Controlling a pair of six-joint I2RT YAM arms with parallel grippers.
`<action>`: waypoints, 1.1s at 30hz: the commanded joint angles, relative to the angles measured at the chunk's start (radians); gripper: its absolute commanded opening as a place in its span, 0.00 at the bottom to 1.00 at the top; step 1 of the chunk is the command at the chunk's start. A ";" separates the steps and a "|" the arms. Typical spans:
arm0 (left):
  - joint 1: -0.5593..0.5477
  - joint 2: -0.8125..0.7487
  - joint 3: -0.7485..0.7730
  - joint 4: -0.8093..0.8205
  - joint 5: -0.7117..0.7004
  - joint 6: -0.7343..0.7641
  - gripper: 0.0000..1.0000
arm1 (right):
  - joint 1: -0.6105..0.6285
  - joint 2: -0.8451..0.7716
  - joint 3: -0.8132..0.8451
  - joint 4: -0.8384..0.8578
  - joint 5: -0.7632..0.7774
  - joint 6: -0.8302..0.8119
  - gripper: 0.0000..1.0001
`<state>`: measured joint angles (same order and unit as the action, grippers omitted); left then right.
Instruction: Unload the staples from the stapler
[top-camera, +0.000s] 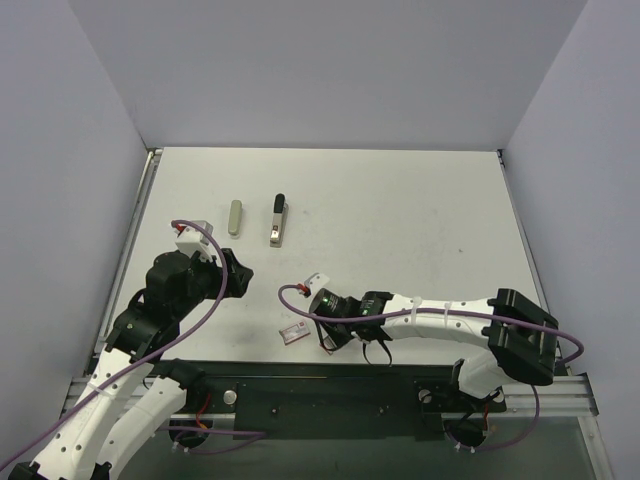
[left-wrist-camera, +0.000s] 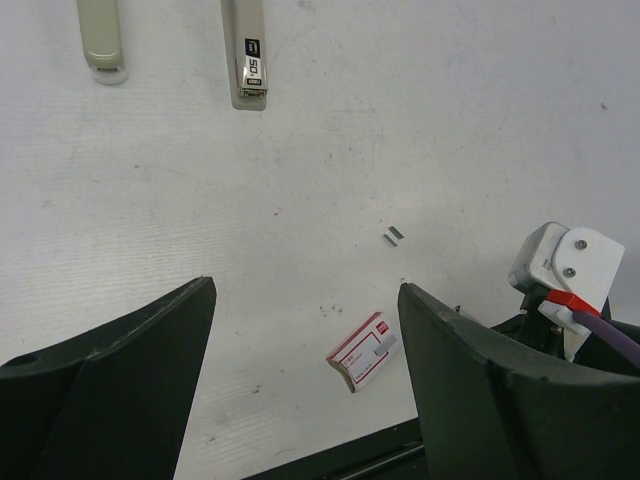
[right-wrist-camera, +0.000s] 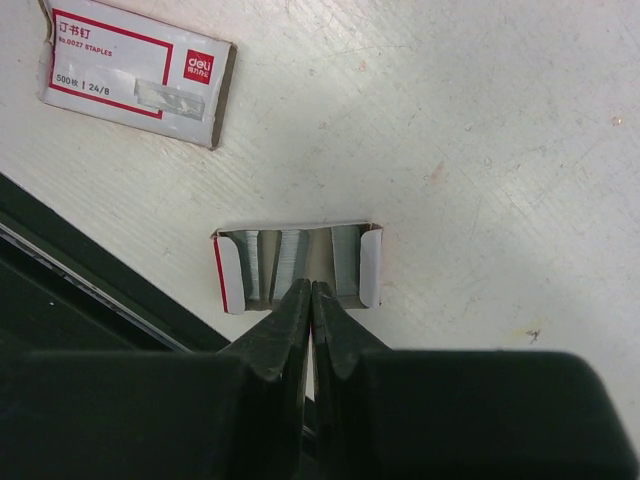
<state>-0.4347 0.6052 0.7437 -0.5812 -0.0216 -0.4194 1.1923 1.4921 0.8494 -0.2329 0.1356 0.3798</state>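
The stapler (top-camera: 277, 220), a slim grey-silver bar with a black tip at its far end, lies on the white table; the left wrist view shows its near end (left-wrist-camera: 247, 50). My right gripper (right-wrist-camera: 311, 290) is shut, its tips resting at the edge of a small open tray (right-wrist-camera: 297, 262) holding strips of staples, with nothing visible between the jaws. From above, that gripper (top-camera: 326, 336) sits low at the table's front. My left gripper (left-wrist-camera: 305, 288) hovers open and holds nothing, well short of the stapler (top-camera: 235, 275).
A red-and-white staple box sleeve (right-wrist-camera: 135, 70) lies beside the tray (top-camera: 293, 333) (left-wrist-camera: 362, 350). A beige-grey bar (top-camera: 235, 217) lies left of the stapler. A tiny strip of staples (left-wrist-camera: 393, 236) rests on the table. The black front rail (top-camera: 330, 385) runs just in front of the tray.
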 joint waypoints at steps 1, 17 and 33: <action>0.007 -0.002 0.006 0.014 0.006 -0.009 0.84 | 0.004 0.016 -0.016 -0.020 0.022 0.022 0.00; 0.007 0.002 0.006 0.014 0.005 -0.009 0.84 | 0.000 0.053 -0.036 0.010 0.024 0.033 0.00; 0.007 0.011 0.008 0.012 0.002 -0.009 0.84 | -0.013 0.062 -0.047 0.021 0.032 0.039 0.00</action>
<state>-0.4347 0.6132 0.7437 -0.5812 -0.0216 -0.4194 1.1873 1.5497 0.8089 -0.1974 0.1356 0.4042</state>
